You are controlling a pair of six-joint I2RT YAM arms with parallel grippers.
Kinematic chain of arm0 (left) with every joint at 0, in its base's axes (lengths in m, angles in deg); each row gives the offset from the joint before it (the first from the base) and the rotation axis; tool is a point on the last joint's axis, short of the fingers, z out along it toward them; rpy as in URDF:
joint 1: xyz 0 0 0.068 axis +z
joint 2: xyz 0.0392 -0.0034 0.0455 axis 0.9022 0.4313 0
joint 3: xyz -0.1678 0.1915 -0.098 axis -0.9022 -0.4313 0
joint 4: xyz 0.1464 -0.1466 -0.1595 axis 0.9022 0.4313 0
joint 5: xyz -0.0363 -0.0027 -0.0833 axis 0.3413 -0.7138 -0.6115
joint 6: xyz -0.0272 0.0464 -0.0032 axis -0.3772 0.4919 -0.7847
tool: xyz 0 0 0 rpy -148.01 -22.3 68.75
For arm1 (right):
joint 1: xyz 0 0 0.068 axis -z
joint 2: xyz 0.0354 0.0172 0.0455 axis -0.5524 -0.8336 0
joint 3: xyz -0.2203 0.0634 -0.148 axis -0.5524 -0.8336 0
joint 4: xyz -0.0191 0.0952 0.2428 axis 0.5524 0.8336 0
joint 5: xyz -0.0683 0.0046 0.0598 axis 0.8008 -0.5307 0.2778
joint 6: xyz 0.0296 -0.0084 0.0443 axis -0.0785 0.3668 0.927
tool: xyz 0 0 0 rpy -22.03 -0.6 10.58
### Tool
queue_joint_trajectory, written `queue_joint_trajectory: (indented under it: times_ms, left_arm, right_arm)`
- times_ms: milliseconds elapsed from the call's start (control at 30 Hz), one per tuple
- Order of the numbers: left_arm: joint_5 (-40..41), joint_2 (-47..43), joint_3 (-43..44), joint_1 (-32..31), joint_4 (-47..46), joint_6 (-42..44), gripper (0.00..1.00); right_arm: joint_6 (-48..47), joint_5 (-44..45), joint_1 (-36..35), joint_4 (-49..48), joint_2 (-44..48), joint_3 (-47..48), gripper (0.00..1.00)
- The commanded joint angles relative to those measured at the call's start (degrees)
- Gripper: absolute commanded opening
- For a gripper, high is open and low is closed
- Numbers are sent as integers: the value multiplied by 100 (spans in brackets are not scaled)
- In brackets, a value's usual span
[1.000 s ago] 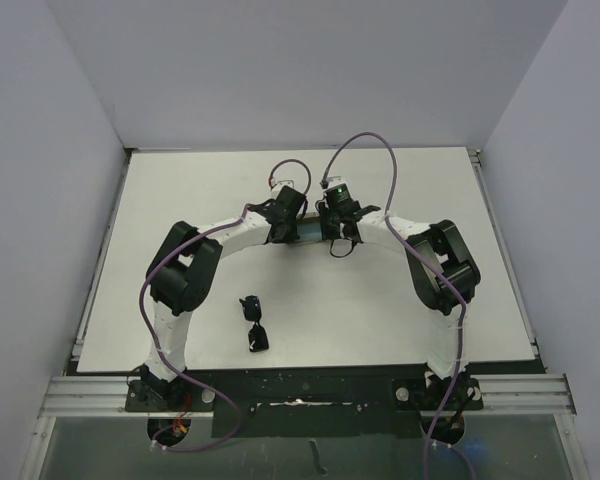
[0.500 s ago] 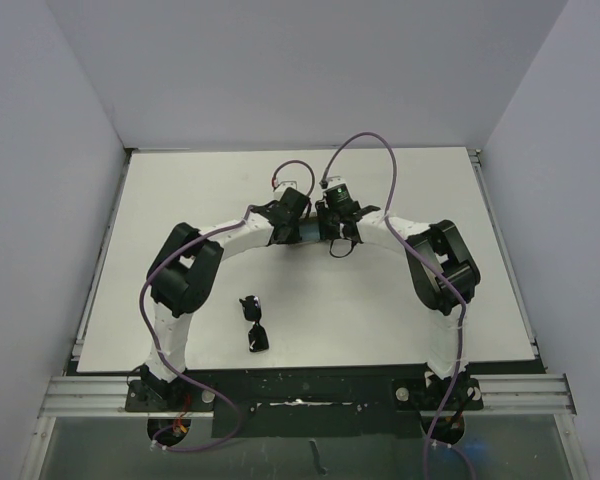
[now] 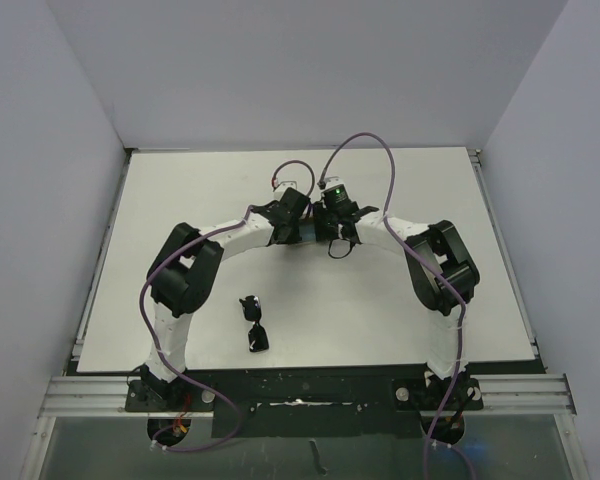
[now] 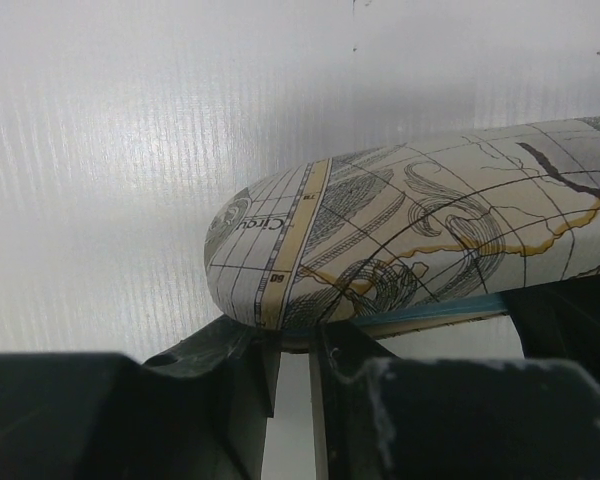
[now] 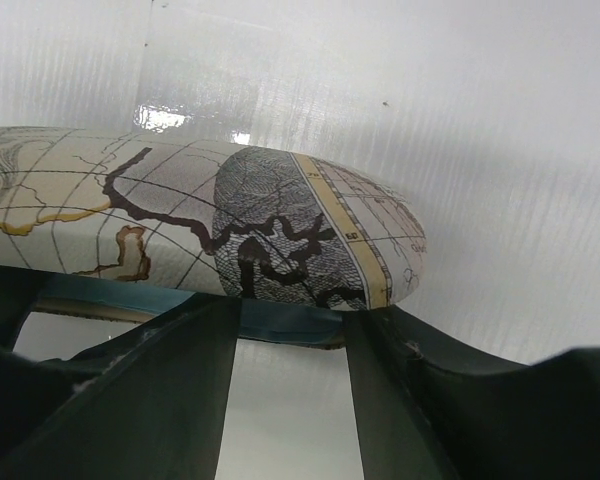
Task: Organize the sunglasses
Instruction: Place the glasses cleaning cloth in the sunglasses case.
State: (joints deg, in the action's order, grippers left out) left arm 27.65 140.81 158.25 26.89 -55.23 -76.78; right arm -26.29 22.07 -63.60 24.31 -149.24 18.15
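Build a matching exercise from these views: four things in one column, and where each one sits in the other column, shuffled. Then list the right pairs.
Things
1. sunglasses
2. case
3. left end effector
4. right end effector

Places
A. at the case's right-hand end in the top view
B. mid-table, between the two end effectors
C. lying alone on the near part of the table, nothing touching
D. at the case's left-hand end in the top view

Pairs: 1-C, 2-B, 3-D, 4-A
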Motion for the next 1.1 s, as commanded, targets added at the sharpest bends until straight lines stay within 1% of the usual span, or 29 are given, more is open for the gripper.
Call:
queue_joint_trajectory:
  times_ms: [0, 167, 1067]
  left_arm:
    - [235, -376, 193, -11, 72, 45, 17]
    - [281, -377, 181, -28, 82, 55, 17]
    - [546, -550, 229, -97, 160, 140, 17]
  right_arm:
    - [-51, 171, 9, -103, 339, 68, 48]
    - [-46, 202, 1, -106, 378, 50, 51]
    - [-28, 290, -46, -121, 642, 23, 53]
